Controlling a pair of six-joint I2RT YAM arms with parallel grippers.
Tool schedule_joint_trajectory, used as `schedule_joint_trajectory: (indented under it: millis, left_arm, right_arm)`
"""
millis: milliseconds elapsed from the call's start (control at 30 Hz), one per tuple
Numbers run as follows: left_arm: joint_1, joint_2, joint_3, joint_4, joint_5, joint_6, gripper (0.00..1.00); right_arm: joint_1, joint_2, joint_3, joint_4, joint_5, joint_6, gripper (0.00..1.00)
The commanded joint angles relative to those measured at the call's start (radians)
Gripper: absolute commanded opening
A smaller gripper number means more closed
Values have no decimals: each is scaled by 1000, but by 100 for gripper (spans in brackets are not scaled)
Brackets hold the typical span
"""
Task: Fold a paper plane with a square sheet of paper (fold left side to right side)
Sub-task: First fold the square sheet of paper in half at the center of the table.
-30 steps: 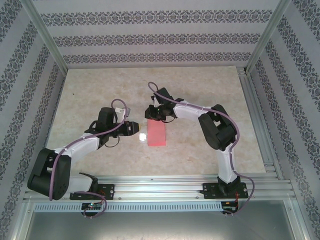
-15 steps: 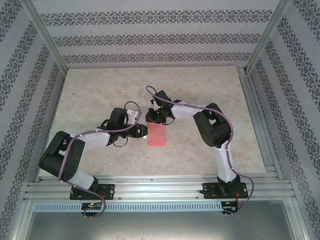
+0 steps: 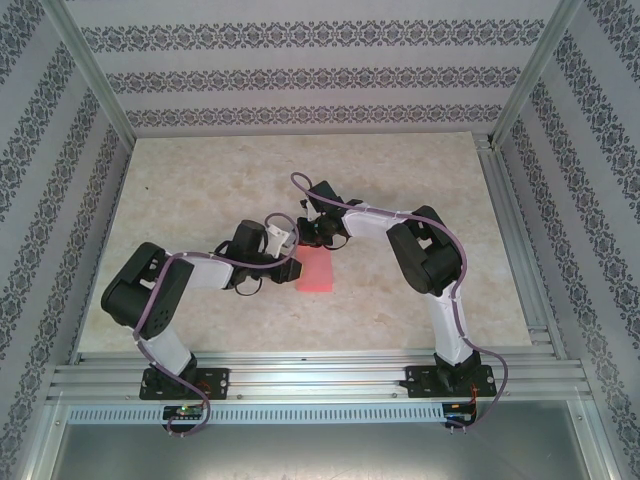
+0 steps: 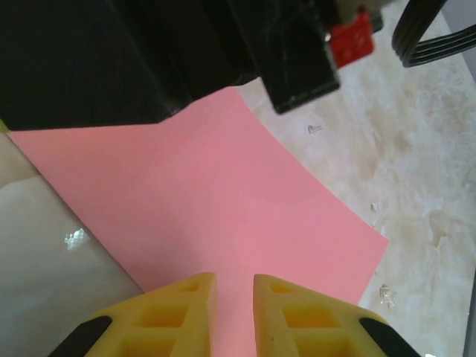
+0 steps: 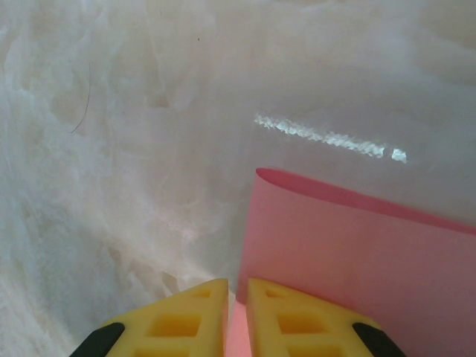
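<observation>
Pink-red paper, the square sheet of paper (image 3: 315, 271), lies near the middle of the pale marble-like surface (image 3: 190, 190), already doubled over into a narrow rectangle. The right gripper (image 5: 236, 316) is almost closed. The pink edge runs into the thin gap between its yellow fingers, so it seems to pinch the sheet at the far end. The left gripper (image 4: 234, 301) reaches in from the left, its fingers also nearly together, with the tips over the paper; whether they touch it cannot be told.

The fold looks round and soft in the right wrist view, not pressed flat. If the right gripper lets go too early, the upper layer could spring open. If the left gripper pushes sideways, the sheet may slide on the smooth surface and its edges would no longer match. The two grippers are very near each other, so a collision is also possible.

No brand, label or writing can be read; a small red part (image 4: 351, 41) on the right arm shows no letters.
</observation>
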Motion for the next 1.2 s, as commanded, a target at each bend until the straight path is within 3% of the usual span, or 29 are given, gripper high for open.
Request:
schedule_joint_trajectory:
  millis: [0, 433, 967, 1167]
  left_arm:
    - [-16, 38, 48, 56, -23, 74, 19]
    - [-55, 68, 59, -51, -54, 112, 18]
    - [-85, -23, -134, 16, -66, 10, 17]
    - [-140, -16, -162, 35, -73, -19, 17]
  right_arm:
    - [-4, 20, 3, -97, 39, -25, 16]
    - [-4, 31, 21, -138, 67, -36, 16]
    - [-9, 44, 38, -152, 72, -39, 16]
    - [-9, 51, 44, -156, 73, -39, 15]
